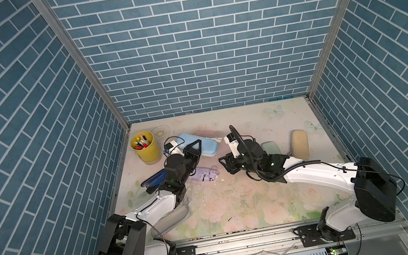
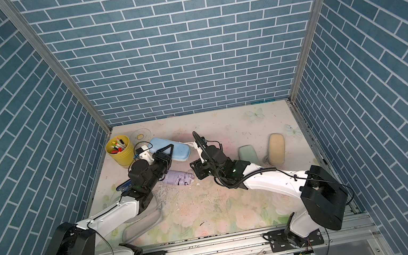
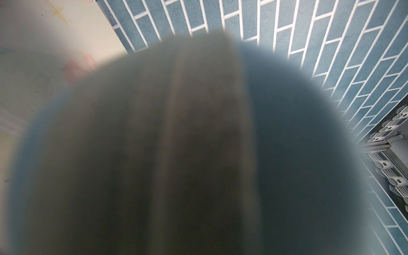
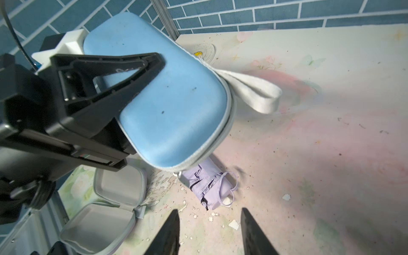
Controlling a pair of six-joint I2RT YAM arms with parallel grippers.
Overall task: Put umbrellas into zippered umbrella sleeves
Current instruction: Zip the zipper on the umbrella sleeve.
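Note:
My left gripper [image 1: 198, 148] [image 2: 170, 150] is shut on the blue sleeve [image 1: 208, 144] [image 2: 180, 149] [image 4: 176, 110], which is zipped closed. One black finger [image 4: 132, 72] lies across its top; the other is hidden beneath. A white strap loop [image 4: 254, 92] hangs from the sleeve's end. The left wrist view is filled by a blurred blue-grey shape. The lilac umbrella [image 1: 203, 174] [image 2: 180, 178] [image 4: 209, 185] lies on the table between the arms. My right gripper [image 1: 222, 166] [image 2: 192, 169] [image 4: 209, 209] is open and empty, just short of it.
An open sleeve, grey inside, [image 1: 173, 217] [image 2: 143, 222] [image 4: 106, 207] lies under the left arm. A mint sleeve [image 1: 270, 148] [image 2: 248, 154] and a beige sleeve [image 1: 299, 144] [image 2: 276, 149] lie at the right. A yellow pen cup [image 1: 145, 149] and a dark blue stapler [image 1: 152, 180] stand at the left.

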